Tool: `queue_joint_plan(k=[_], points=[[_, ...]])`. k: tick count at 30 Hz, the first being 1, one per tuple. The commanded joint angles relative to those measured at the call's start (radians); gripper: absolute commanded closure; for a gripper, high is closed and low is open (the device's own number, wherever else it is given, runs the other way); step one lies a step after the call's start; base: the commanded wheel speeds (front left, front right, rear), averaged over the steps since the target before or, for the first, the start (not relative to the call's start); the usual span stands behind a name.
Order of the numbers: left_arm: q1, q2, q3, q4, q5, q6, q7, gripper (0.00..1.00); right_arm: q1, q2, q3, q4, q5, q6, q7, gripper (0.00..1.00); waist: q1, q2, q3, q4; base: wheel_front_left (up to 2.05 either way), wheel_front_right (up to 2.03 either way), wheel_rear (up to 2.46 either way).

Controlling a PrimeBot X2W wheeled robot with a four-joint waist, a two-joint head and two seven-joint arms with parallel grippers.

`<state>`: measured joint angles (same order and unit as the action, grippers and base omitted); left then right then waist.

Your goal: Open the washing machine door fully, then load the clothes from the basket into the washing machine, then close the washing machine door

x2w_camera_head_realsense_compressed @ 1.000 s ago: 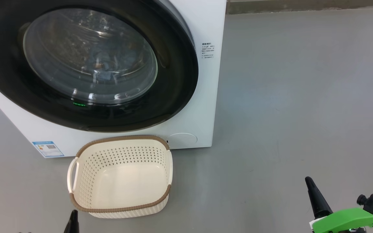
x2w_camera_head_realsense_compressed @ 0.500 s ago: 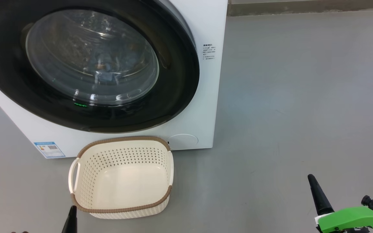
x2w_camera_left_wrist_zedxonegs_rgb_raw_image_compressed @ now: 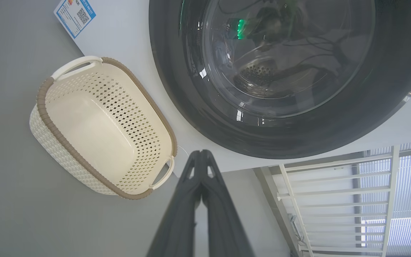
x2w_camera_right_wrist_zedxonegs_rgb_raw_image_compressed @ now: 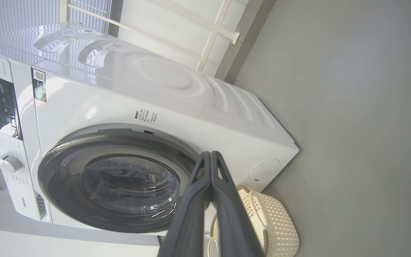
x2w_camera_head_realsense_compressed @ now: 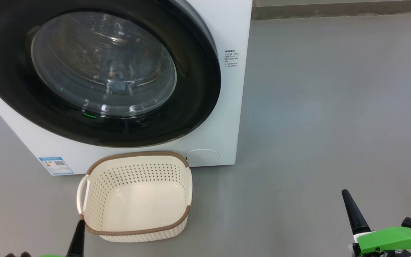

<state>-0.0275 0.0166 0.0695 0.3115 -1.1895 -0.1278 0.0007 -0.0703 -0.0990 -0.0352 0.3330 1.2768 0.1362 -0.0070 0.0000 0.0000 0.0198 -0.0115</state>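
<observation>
At the far left, a small blue label sticker sat low on the front of the big white boxy front-loading washing machine. Just right of it, the left fingers, long and dark, rose from the bottom edge pressed together with nothing between them. Their tip lay at the near left corner of the small cream-white perforated plastic basket with its brown woven-look rim (whether tip and rim touched could not be told). The basket stood on the grey floor just in front of the machine, its pale bottom showing. Above it, the large round glossy black door lay shut against the machine. Behind its bulging glass window, the soft blue clothes rested in the drum. Far to the right, well apart from the basket, the right fingers were likewise closed on nothing, above the floor.
</observation>
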Motion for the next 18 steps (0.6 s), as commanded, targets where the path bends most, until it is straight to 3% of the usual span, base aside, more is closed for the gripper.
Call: queue_joint_plan(k=[1,18], points=[[-0.042,0.021,0.025,-0.031,-0.034,-0.002,0.009,1.0,-0.031,-0.005,0.006,-0.033,0.032,-0.004,0.01,1.0,0.0,0.0,-0.001,0.001,0.0,0.0,0.0],[-0.061,0.027,0.034,-0.048,-0.219,-0.002,0.059,1.0,-0.034,0.018,-0.032,-0.06,0.179,-0.005,0.061,1.0,0.0,0.0,-0.008,0.006,0.0,0.0,0.0]])
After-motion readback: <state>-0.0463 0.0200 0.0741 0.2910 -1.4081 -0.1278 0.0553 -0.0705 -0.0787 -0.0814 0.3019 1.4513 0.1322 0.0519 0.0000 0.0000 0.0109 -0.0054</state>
